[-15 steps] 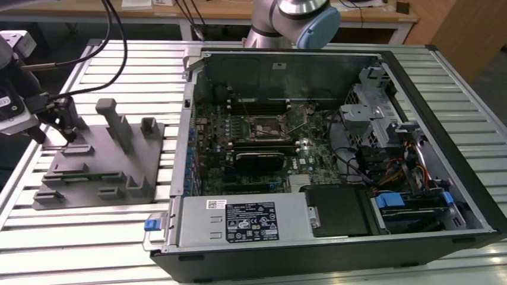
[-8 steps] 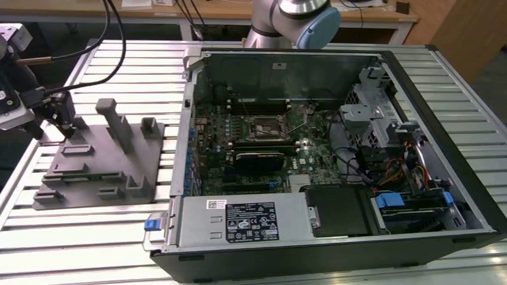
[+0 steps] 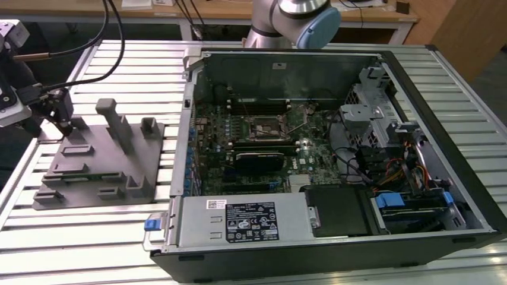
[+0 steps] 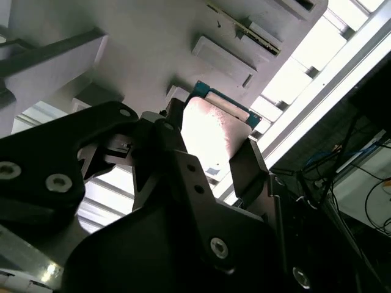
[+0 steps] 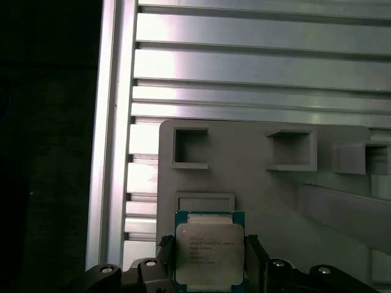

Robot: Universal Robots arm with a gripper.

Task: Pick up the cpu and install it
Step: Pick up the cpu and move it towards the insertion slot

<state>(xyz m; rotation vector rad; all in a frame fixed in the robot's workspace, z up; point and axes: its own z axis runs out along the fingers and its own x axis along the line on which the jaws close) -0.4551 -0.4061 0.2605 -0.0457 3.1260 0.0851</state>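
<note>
Pincer (image 5: 209, 271) clamps cpu (image 5: 209, 247) edges over grey tray (image 5: 256, 177).

- In the first wrist view, the cpu (image 5: 209, 244) has its side rims hidden behind the gripper (image 5: 209, 262) fingers (image 5: 253, 262).
- In the second wrist view, glare washes out the cpu top.
- The first wrist view's edge cuts off the tray (image 5: 256, 177).
- In the exterior view, the far edge and the exterior view's left edge cut off the arm (image 3: 293, 18).

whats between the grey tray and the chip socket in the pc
In the exterior view, a strip of slatted table, then the case's metal wall and some circuit board.
</note>
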